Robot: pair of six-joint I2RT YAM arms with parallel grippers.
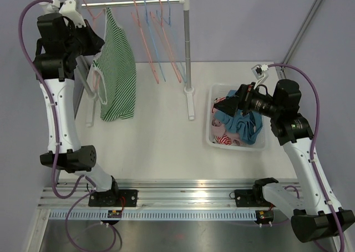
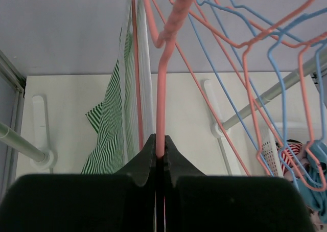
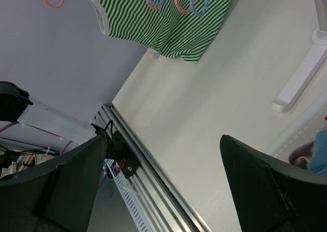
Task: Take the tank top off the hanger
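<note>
Pinching pink hanger (image 2: pixel 161 99) in left jaws, striped tank top (image 1: pixel 117 80) beside, right jaws spread over bin (image 1: pixel 211 119)

We look past our spread right gripper at the striped tank top.

The green-and-white tank top (image 3: pixel 168 22) fills the upper part of the view against a purple wall, with pink and blue hanger loops (image 3: pixel 181 2) dangling in front of it. Below the tank top spreads the white table (image 3: pixel 204 104), and further below a metal rail (image 3: pixel 153 186) runs slantwise along the table's edge. Lowest of all is the right gripper (image 3: pixel 163 139), its dark fingers (image 3: pixel 66 186) set wide apart. Down and right of the tank top lies a white rack foot (image 3: pixel 301 81).
</note>
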